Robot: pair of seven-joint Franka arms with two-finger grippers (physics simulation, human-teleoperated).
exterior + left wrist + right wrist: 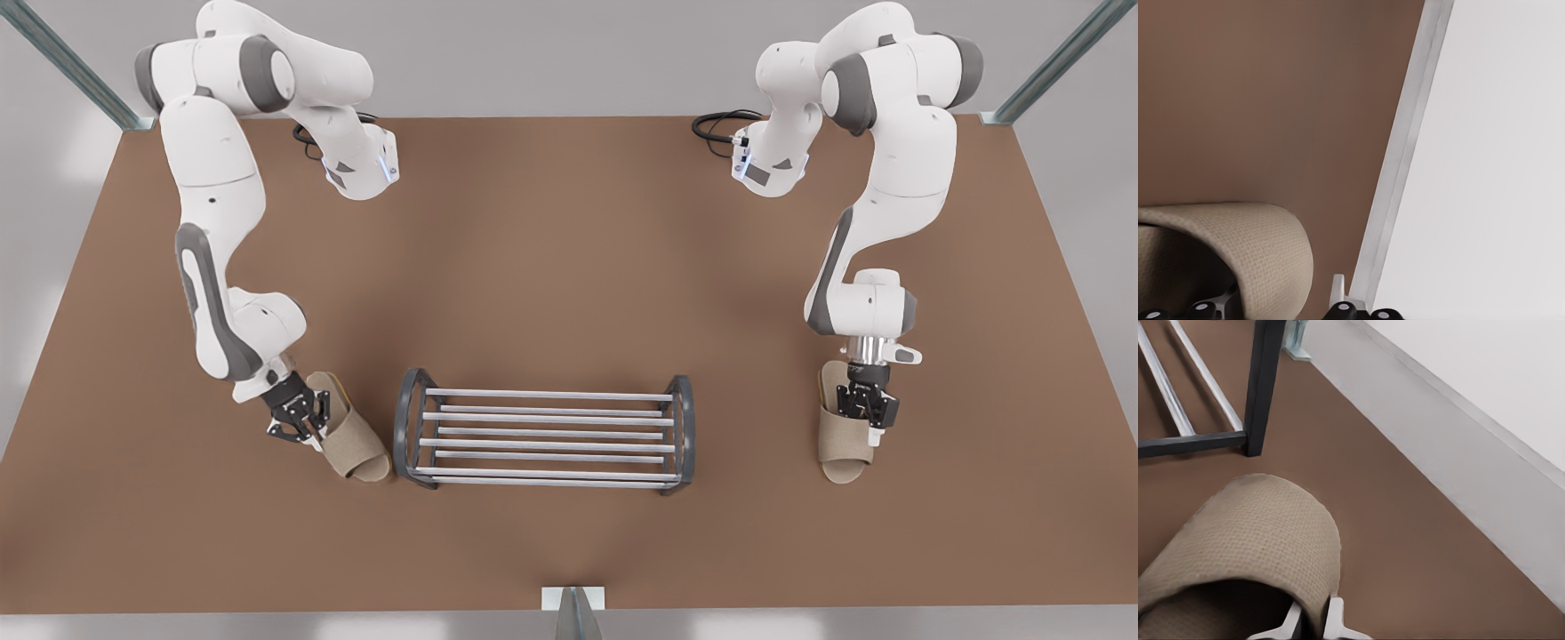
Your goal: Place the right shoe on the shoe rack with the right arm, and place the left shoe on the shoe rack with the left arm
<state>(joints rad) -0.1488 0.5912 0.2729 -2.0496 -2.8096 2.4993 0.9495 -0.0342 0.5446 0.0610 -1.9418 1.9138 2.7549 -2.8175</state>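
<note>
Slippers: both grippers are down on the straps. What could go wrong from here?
1. The right gripper pinches only the strap edge of the right slipper, so it may swing or slip on lifting.
2. That slipper lies near the rack, and a low carry could catch the frame.
3. The left gripper straddles the left slipper open, so closing may nudge it.

Both slippers, the right shoe (351,440) and the left shoe (840,449), look like coarse woven beige cloth, matt, with a fine grid texture across the strap. The shoe rack (544,433) looks like metal: dark-grey, dull-painted arched ends and light-grey bars with a soft sheen. The table (569,267) is a smooth, matt brown surface without grain. The arms' shells look like glossy white plastic with grey joints. The right gripper (307,438) and left gripper (876,429) are matt black with smooth white fingertips.
</note>
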